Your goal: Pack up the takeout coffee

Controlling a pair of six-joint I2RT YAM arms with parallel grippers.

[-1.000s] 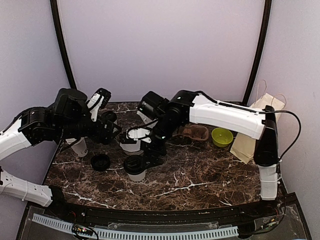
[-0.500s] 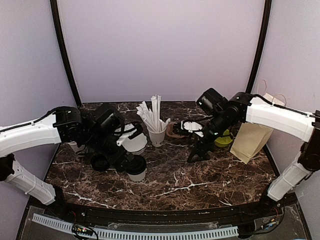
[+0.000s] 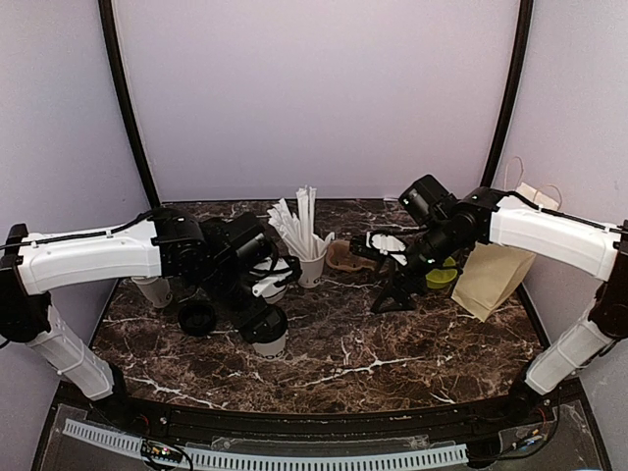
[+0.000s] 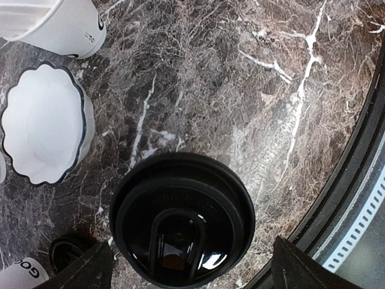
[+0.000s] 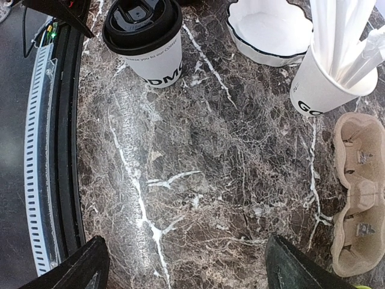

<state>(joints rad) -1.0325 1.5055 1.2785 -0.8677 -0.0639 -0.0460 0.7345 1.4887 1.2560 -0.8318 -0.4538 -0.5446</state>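
We see the left gripper [image 4: 191, 247] with jaws spread wide, hanging over the lidded coffee cup [image 4: 182, 217], pinching nothing. That cup stands front-left of centre on the table [image 3: 392, 353]. The second cup [image 3: 154, 290] is by the left edge, loose black lid [image 3: 197, 316] beside it. Right gripper [image 5: 185, 238] jaws are spread and empty, over bare marble near the cardboard carrier [image 5: 361, 192].

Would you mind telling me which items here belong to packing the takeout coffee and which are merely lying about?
For the job: lidded coffee cup, second white cup, loose black lid; probably cardboard carrier, paper bag.
Lying about: scalloped bowl, straw cup, green bowl.
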